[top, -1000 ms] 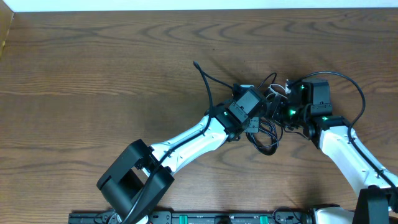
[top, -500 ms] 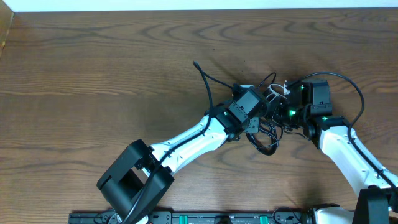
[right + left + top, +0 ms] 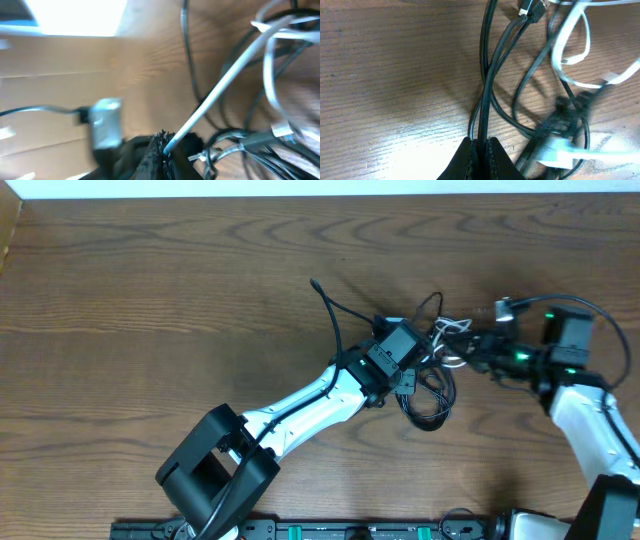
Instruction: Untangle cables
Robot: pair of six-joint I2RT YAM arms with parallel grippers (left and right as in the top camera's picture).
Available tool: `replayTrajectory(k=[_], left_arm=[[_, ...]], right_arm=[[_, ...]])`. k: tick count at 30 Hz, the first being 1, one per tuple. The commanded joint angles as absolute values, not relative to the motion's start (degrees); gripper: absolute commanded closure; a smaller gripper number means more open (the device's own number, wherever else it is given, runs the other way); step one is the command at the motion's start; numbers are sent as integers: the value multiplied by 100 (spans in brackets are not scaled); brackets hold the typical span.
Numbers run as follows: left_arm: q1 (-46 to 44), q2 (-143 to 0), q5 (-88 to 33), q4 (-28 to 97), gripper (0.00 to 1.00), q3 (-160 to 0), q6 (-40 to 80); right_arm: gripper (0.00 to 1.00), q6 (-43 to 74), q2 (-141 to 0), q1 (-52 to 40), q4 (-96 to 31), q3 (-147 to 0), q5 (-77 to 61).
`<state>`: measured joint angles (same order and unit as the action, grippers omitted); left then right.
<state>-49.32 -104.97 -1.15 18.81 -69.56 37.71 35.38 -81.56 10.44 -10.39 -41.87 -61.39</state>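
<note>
Cable bundle point(image 3: 432, 385): right of table point(image 3: 150, 280) middle. Left tool point(image 3: 481, 145) clamped on 1 black cable point(image 3: 487, 75) strand. Right tool point(image 3: 165, 145) clamped on white cable point(image 3: 225, 75), straight, long axis toward right edge. Judgement: right arm pulls toward right edge, left arm anchors.

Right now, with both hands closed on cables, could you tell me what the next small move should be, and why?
Probably draw the right hand slightly away from the bundle. It pinches the white cable, stretched straight, while the left hand clamps the black cable; white loops are tangled among black ones between them.
</note>
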Motion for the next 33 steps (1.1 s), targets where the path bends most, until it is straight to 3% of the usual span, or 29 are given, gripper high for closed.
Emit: replayTrajectory(k=[1, 6, 13, 20, 25, 33], left_arm=[[-4919, -10468, 75, 1852, 92, -6932, 3846], [-4921, -10471, 71, 1861, 92, -6932, 4023], [-4982, -10471, 47, 1852, 92, -6932, 4101], [-5041, -10468, 231, 2641, 92, -6932, 4021], [-4995, -10468, 915, 3597, 93, -6932, 4121], [-4995, -10468, 947, 3577, 93, -6932, 4125]], right_arm=[[99, 3092, -8007, 1199, -1273, -4189, -7686], [99, 3061, -8007, 1262, -1076, -4189, -7992], [99, 4333, -8009, 1216, 189, -4189, -7349], [99, 5170, -8009, 1194, 2766, -4222, -6326], [98, 4803, -8009, 1959, 2696, -4473, -5769], [98, 3680, -8009, 3942, 1457, -5662, -5695]])
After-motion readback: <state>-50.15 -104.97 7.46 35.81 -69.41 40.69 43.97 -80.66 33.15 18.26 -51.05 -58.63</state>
